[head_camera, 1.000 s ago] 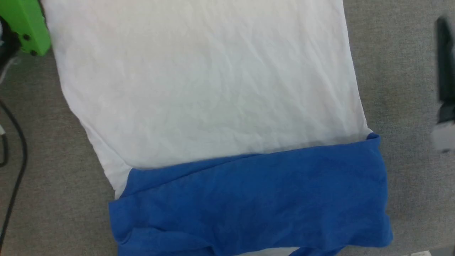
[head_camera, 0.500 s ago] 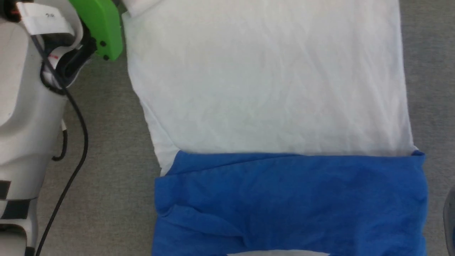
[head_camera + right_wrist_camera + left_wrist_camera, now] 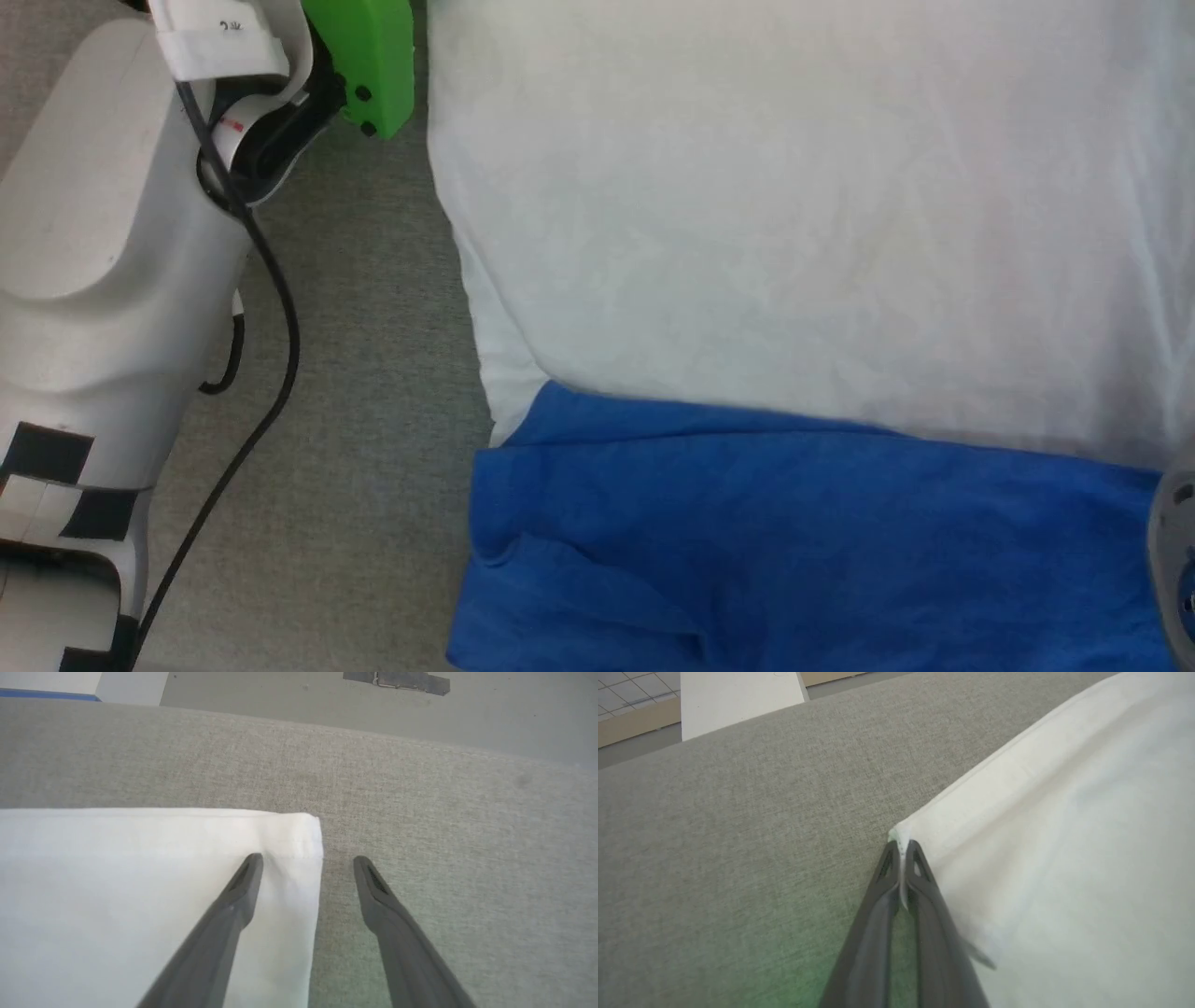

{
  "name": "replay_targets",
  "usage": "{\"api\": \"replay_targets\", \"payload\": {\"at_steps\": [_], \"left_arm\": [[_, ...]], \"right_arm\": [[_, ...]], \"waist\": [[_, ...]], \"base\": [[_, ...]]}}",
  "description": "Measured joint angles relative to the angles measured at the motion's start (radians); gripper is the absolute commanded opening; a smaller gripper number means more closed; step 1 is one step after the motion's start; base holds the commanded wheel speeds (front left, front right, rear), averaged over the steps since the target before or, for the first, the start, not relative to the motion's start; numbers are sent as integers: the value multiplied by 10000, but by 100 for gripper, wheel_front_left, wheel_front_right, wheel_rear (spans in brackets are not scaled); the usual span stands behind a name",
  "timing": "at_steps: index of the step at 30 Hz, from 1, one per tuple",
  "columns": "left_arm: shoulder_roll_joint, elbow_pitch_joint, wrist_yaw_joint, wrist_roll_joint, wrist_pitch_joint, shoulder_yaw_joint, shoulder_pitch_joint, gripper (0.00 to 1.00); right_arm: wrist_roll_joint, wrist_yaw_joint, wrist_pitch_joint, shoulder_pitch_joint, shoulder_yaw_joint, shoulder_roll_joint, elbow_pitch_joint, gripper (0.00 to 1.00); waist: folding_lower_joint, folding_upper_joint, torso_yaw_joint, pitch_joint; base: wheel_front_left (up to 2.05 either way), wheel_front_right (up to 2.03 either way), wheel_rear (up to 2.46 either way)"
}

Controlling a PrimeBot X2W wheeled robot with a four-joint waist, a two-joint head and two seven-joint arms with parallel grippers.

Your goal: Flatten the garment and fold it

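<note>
- White-and-blue cotton shirt lies flat on grey fabric surface;
- left gripper pinches one white corner; right gripper gapes astride another;
- one-sided tug could skew it.

This looks like a robotics lab. A grey fabric-covered worktop stands over a bare grey floor, and a black cable trails beside the robot's pale arm.
</note>
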Motion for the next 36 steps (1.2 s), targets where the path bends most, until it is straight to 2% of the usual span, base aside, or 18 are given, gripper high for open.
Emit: {"api": "replay_targets", "payload": {"at_steps": [1,2,3,8,17,23,29,36], "left_arm": [[-13,33,-2,-27,-63,-36,-36,0],[-13,77,-2,-77,-136,-90,-76,0],[-10,121,-2,-111,-196,-155,-100,0],[38,378,-31,-167,-736,-247,-195,0],[69,1131,-17,144,-3078,176,-653,0],[65,1463,35,385,-4109,337,-908,0],[382,1352,35,548,-4811,378,-855,0],[1116,174,31,564,-5277,146,767,0]], "right_arm": [[-4,0,-19,1,-35,44,71,49],[-29,0,-75,1,-71,94,119,35],[-73,0,-150,0,-98,96,132,0],[-169,0,-573,-12,-263,98,182,0],[182,6,-2052,-105,-412,-117,236,0],[752,6,-2819,-209,-525,-228,249,0],[1808,6,-3016,71,-328,-322,-261,0],[3072,6,-2477,2176,71,-663,-1879,0]], "waist": [[0,0,62,29],[0,0,130,55],[0,0,192,72],[0,0,289,90],[0,0,25,-216],[0,0,-201,-656],[0,0,-391,-1214],[0,0,-562,-2122]], "base": [[0,0,0],[0,0,0],[0,0,0],[0,0,0],[0,0,0],[0,0,0],[0,0,0],[0,0,0]]}}
